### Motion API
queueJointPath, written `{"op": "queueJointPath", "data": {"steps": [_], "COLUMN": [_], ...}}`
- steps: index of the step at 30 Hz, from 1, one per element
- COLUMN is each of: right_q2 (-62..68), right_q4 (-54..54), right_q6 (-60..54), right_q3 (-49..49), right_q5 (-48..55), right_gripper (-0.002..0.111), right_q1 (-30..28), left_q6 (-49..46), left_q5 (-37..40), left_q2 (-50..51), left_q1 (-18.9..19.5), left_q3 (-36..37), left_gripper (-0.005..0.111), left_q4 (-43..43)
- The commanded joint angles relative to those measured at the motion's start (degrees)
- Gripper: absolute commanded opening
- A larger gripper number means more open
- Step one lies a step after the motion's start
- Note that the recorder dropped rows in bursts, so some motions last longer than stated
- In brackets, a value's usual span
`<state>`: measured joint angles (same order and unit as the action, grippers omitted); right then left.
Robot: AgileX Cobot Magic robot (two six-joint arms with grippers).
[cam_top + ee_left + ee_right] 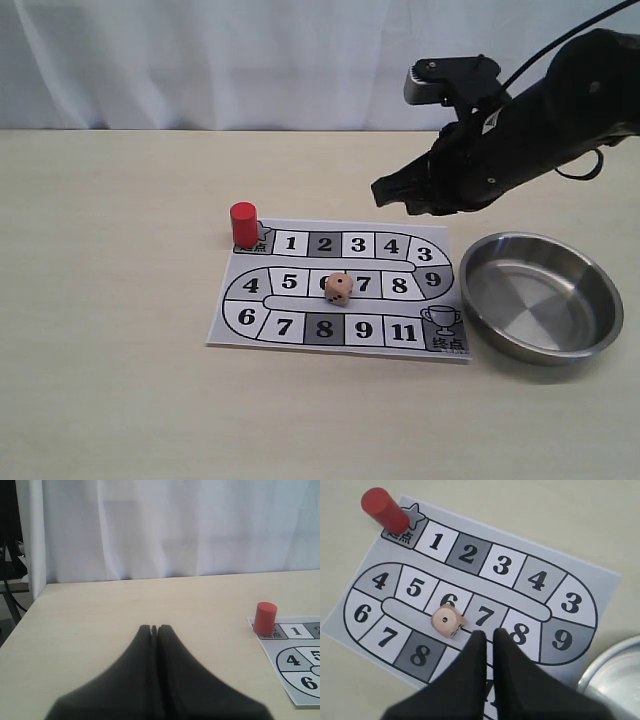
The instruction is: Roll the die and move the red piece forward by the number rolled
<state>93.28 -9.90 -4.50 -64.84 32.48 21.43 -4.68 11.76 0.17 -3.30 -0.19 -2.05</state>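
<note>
Two tools are in play, and neither holds anything. Your left tool (154, 628) has its fingers pressed flat together, well above the bare bench (110, 330), well apart from the board. Your right tool (489, 632) hangs above the printed paper game board (290, 243), its fingers almost together with only a thin slit between them.

The small tan wooden die (339, 288) lies on the board's middle row, over the 6 and beside the 7. Its top face seems to show a single pip, but it is small, so check it before you count squares.

The small red cylinder piece (243, 223) stands upright at the board's far left corner, on the start square with the star. The round steel bowl (540, 300) sits just beside the board's other end.

Expect the red piece to be light, rigid and smooth. It should not crush, but it could slip in the grip or topple if a finger clips it. Spread the tool first, come down from above and close across the round sides about mid-height. Set it down gently: the board looks like thin paper and may slide.
</note>
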Motion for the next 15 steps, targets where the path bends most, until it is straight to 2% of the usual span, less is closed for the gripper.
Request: {"op": "queueJointPath", "data": {"steps": [1,9,15], "right_q2": [2.2,6.5,10.3], "right_q4": [-1.1,-3.6,-2.4], "right_q6": [-6.8,-11.6,-14.2], "right_q3": [-0.4,-0.4,-0.4], "right_q5": [0.6,2.1,1.7], "right_gripper": [0.004,0.004,0.004], "right_q1": [0.1,0.8,5.7], "left_q6": [-0.2,-0.2,-0.2], "left_q5": [-0.5,-0.5,-0.5], "left_q2": [-0.2,-0.2,-0.2], "left_q1": [0.0,0.0,0.0], "left_q3": [0.2,0.2,0.2], "left_gripper": [0.0,0.0,0.0], "left_q4": [-0.1,-0.1,-0.1]}}
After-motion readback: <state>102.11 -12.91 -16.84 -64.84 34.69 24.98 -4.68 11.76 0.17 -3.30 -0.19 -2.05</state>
